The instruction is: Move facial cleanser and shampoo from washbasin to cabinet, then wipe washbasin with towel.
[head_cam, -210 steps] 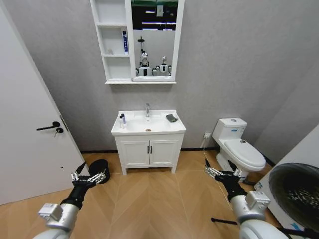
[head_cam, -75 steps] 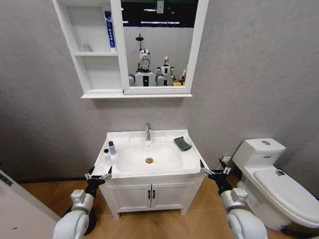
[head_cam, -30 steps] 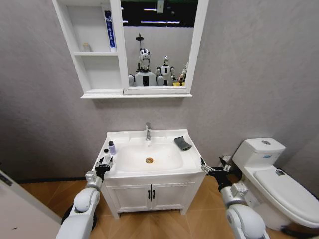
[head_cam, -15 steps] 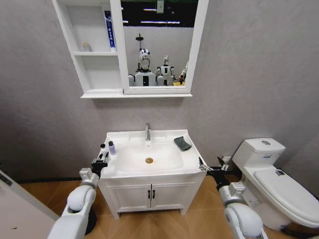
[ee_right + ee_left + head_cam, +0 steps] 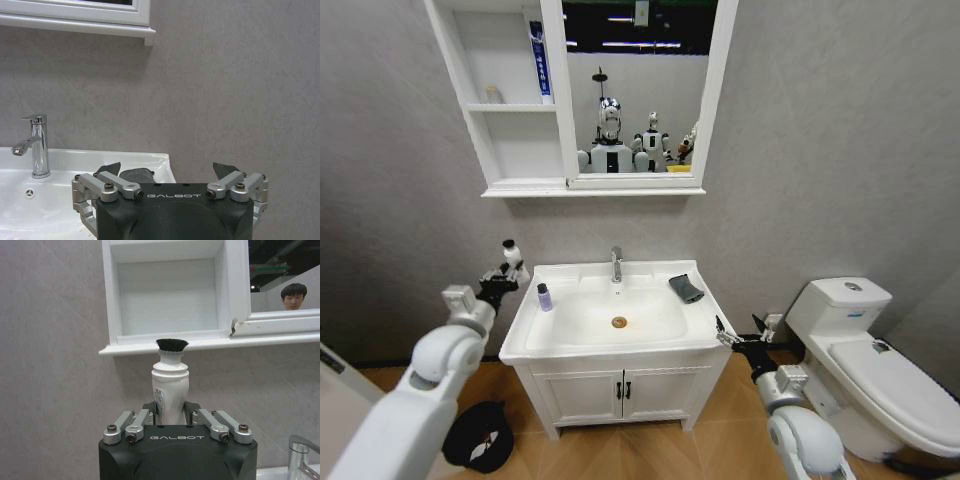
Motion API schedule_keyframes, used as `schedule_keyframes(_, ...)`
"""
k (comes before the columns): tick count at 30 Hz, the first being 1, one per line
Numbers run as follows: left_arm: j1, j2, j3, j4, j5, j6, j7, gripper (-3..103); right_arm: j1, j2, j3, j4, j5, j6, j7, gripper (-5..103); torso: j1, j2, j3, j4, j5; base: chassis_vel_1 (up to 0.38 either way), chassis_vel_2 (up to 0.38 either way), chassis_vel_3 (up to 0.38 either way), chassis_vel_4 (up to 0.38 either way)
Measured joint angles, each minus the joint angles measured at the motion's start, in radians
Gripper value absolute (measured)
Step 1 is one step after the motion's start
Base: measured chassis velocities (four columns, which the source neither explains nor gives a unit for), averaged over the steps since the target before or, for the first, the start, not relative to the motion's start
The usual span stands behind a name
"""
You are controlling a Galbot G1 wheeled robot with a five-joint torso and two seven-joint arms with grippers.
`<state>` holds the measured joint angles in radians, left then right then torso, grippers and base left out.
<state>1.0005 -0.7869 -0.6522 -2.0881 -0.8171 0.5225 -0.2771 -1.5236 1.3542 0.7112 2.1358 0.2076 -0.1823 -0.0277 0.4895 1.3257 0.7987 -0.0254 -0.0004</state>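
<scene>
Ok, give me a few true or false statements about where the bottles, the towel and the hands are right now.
1. The left hand holds a white bottle with a black cap. True.
2. That bottle stands on the washbasin. False: it is lifted off it, to the basin's left, below the cabinet.
3. The towel lies right of the tap. True.
4. The right hand grips the towel. False: it is open, at the basin's right front corner.

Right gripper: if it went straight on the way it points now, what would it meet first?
Likely the grey wall behind the washbasin, as the towel lies off to the left of the right gripper's path; depth is unclear.
</scene>
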Motion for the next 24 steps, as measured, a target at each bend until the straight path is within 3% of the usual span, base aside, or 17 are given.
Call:
schedule_keyframes(2,-0.075,0.078,0.019,0.002,-0.075,0.033,-0.034,29,0.014,0.005,-0.01,-0.016,-0.005,-0.001,-0.001,100,0.0,0.0,0.0,0.0001,0.0003,0.0,0.0,0.0,0.0)
schedule_keyframes(6,-0.147,0.125,0.048,0.006,-0.136,0.059,-0.054,29,0.02,0.01,-0.015,-0.023,-0.009,-0.001,-0.001,100,0.0,0.0,0.0,0.0001,0.0003,0.0,0.0,0.0,0.0)
schedule_keyframes(8,-0.261,0.167,0.113,0.034,-0.203,0.076,-0.069,29,0.02,0.014,-0.017,-0.029,-0.014,-0.001,-0.007,100,0.0,0.0,0.0,0.0,0.0002,0.0,0.0,0.0,0.0)
schedule_keyframes(9,-0.261,0.167,0.113,0.034,-0.203,0.076,-0.069,29,0.02,0.014,-0.017,-0.029,-0.014,-0.001,-0.007,100,0.0,0.0,0.0,0.0,0.0002,0.0,0.0,0.0,0.0)
schedule_keyframes(11,-0.382,0.19,0.187,0.081,-0.238,0.087,-0.07,29,0.016,0.016,-0.014,-0.029,-0.014,-0.001,-0.012,100,0.0,0.0,0.0,0.0,0.0005,0.0,0.0,0.0,0.0)
schedule_keyframes(12,-0.382,0.19,0.187,0.081,-0.238,0.087,-0.07,29,0.016,0.016,-0.014,-0.029,-0.014,-0.001,-0.012,100,0.0,0.0,0.0,0.0,0.0005,0.0,0.0,0.0,0.0)
schedule_keyframes(14,-0.543,0.196,0.286,0.152,-0.269,0.093,-0.074,28,0.018,0.019,-0.01,-0.03,-0.013,-0.001,-0.013,100,0.0,0.0,0.0,-0.0002,0.0003,0.0,0.0,0.0,0.0)
schedule_keyframes(15,-0.543,0.196,0.286,0.152,-0.269,0.093,-0.074,28,0.018,0.019,-0.01,-0.03,-0.013,-0.001,-0.013,100,0.0,0.0,0.0,-0.0002,0.0003,0.0,0.0,0.0,0.0)
schedule_keyframes(17,-0.707,0.188,0.4,0.236,-0.296,0.103,-0.075,28,0.023,0.021,-0.007,-0.031,-0.011,-0.002,-0.012,100,0.0,0.0,0.0,0.0,0.0006,0.0,0.0,0.0,0.0)
schedule_keyframes(18,-0.707,0.188,0.4,0.236,-0.296,0.103,-0.075,28,0.023,0.021,-0.007,-0.031,-0.011,-0.002,-0.012,100,0.0,0.0,0.0,0.0,0.0006,0.0,0.0,0.0,0.0)
schedule_keyframes(20,-0.851,0.162,0.517,0.326,-0.31,0.108,-0.081,28,0.026,0.021,-0.003,-0.038,-0.009,-0.002,-0.012,100,0.0,0.0,0.0,-0.0001,0.0003,0.0,0.0,0.0,0.0)
schedule_keyframes(24,-0.986,0.116,0.616,0.423,-0.307,0.11,-0.083,28,0.024,0.022,0.006,-0.043,-0.004,-0.001,-0.012,100,0.0,0.0,0.0,-0.0001,0.0006,0.0,0.0,0.0,0.0)
